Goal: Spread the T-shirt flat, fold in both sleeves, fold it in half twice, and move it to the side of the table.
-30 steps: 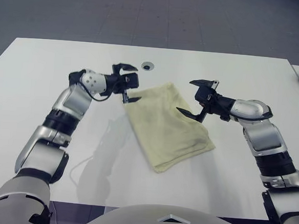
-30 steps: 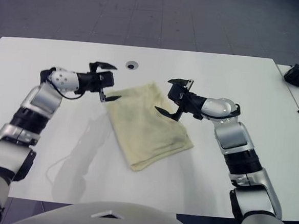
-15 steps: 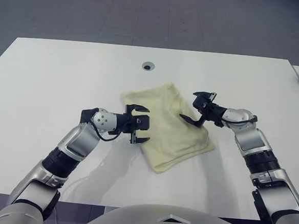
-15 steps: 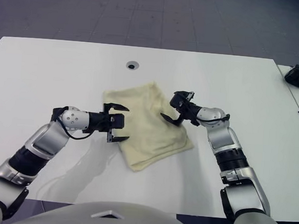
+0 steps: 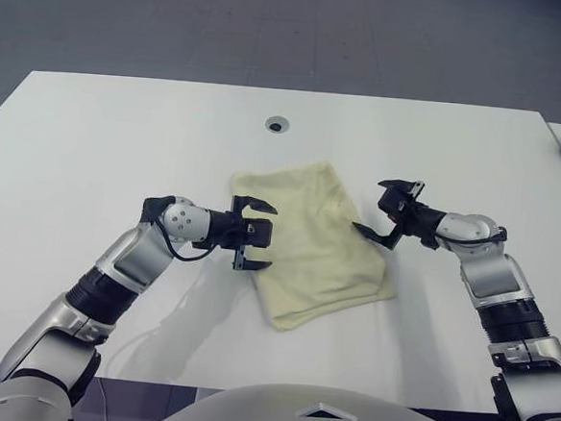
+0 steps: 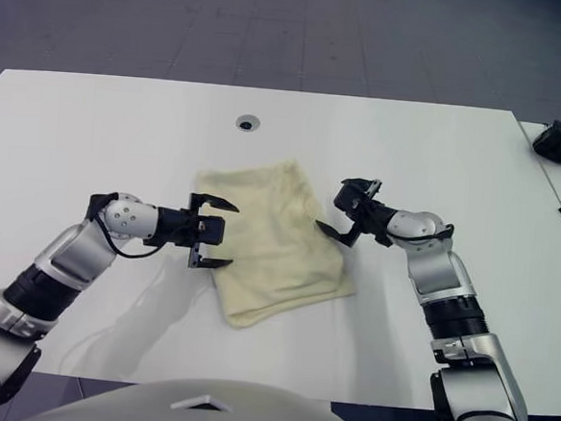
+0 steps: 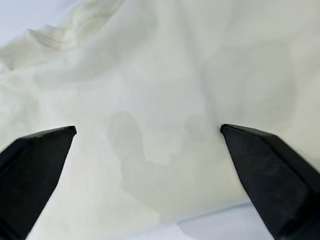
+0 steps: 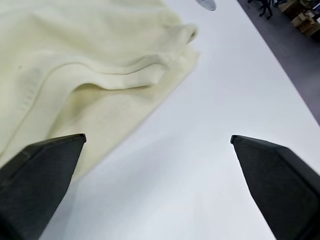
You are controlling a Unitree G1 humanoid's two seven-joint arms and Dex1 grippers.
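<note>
Now: folded T-shirt [image 5: 312, 242] lies skewed at middle of desk [image 5: 93, 140]. Left jaws spread at its left edge, right jaws spread just beside right edge. Risk: pinching top layer only peels fold open; uneven pull bunches cloth during move to side

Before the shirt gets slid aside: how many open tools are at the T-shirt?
2: the left tool at the left edge of the T-shirt, and the right tool at its right edge. Both are open, and none seems hidden.
</note>
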